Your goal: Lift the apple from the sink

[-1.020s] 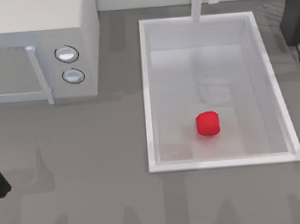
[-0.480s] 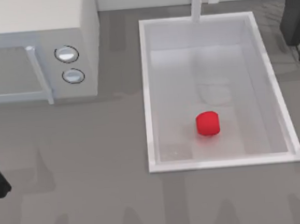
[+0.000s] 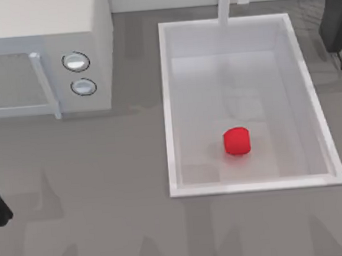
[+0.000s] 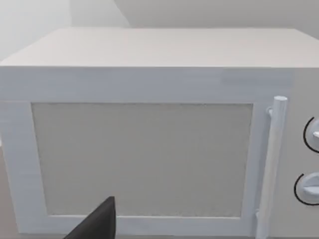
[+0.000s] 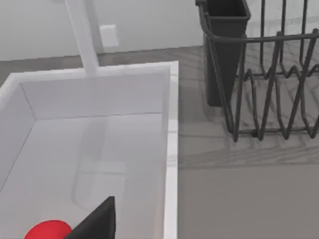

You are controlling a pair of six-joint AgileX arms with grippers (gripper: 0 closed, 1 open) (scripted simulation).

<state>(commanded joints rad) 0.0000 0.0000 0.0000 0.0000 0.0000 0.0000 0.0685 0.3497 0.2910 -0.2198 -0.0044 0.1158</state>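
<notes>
The small, smooth bright red apple [image 3: 236,141] lies on the floor of the large white rectangular sink [image 3: 168,110], toward its near end, away from the white faucet post [image 3: 225,3]. A white microwave [image 3: 47,55] with two round knobs stands to the left; a dark wire rack [image 5: 271,74] stands beyond the sink's right rim. Whether either gripper's jaws are apart or together, I cannot tell.

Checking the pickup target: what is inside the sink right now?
Inside the sink lies one apple on the basin floor, near the front wall; nothing covers it. The floor patch under the apple is hidden.
</notes>
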